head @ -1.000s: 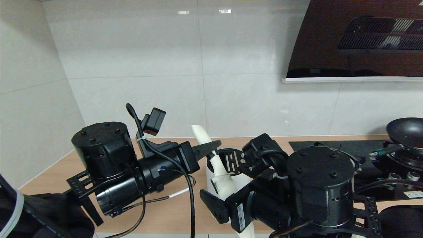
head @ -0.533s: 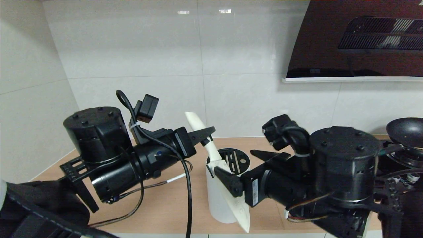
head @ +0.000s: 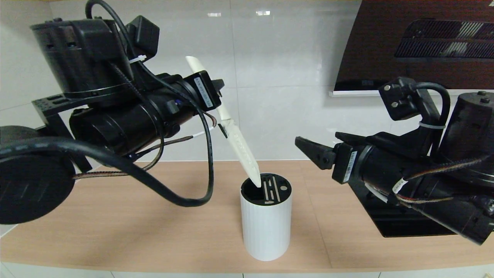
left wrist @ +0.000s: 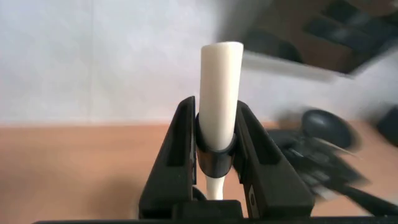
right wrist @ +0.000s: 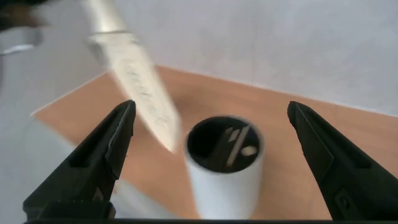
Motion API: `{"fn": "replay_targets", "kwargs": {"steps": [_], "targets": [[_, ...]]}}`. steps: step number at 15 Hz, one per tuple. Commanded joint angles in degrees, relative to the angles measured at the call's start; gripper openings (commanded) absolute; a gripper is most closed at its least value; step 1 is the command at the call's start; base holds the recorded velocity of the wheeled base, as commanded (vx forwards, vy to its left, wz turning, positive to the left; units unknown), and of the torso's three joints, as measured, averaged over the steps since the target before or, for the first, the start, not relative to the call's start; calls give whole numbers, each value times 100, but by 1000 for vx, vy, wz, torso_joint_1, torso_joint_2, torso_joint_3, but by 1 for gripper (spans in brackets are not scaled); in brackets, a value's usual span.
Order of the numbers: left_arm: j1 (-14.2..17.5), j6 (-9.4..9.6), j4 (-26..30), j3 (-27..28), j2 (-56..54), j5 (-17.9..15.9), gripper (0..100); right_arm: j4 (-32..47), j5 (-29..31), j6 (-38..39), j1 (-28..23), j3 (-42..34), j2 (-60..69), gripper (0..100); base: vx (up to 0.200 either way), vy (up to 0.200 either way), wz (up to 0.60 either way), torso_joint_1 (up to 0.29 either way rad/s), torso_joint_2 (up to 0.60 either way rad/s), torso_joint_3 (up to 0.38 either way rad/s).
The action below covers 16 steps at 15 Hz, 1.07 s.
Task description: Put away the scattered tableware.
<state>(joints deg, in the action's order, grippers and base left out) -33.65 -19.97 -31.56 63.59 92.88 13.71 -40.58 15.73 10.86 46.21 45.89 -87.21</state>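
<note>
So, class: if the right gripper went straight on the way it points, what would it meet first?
Probably the white holder, centred between the open jaws of the right gripper; the knife hangs just beside that line, and depth is unclear.

The head camera looks forward and slightly down from above the near edge of the table point(head: 115, 231), facing the tiled wall point(head: 289, 58). Both arms crowd close on its left and right, and the white holder point(head: 266, 227) stands in the middle. The left wrist camera sits right behind the left claw point(left wrist: 216, 111), looking along its fingers past the very near knife point(left wrist: 219, 74) handle toward table, wall and the stove point(left wrist: 323, 162) at far right. The right wrist camera looks out between the spread fingers of the right claw point(right wrist: 210, 109), leftward and down at the holder from close by. Holder, knife blade and table appear in both the head and right wrist views.
</note>
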Motion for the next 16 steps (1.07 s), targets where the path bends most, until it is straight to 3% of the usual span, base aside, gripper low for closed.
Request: {"fn": "replay_targets", "kwargs": {"steps": [1,2,3,4,6,7,9,16], "targets": [[-81,424,1,-189,-77,255,0,-2,1,-23,-227,-27,117,100,0,0,0,0,0,0],[-107,608,-87,-268,-7,378,0,-2,1,-23,-280,-18,108,100,0,0,0,0,0,0],[-116,626,-122,-268,20,404,0,-2,1,-23,-288,-18,117,100,0,0,0,0,0,0],[-204,687,-570,-224,248,624,0,-2,1,-31,-350,-27,90,100,0,0,0,0,0,0],[-256,1021,-755,31,591,1309,0,-2,9,-31,-394,-36,73,100,0,0,0,0,0,0],[-362,1056,-834,110,705,1564,0,-2,9,-31,-403,-36,73,100,0,0,0,0,0,0],[-529,1056,-1010,93,881,1643,0,-2,9,-31,-411,-53,20,100,0,0,0,0,0,0],[-599,1065,-1353,180,1654,2109,0,-11,9,-31,-411,-89,-85,100,0,0,0,0,0,0]]}}
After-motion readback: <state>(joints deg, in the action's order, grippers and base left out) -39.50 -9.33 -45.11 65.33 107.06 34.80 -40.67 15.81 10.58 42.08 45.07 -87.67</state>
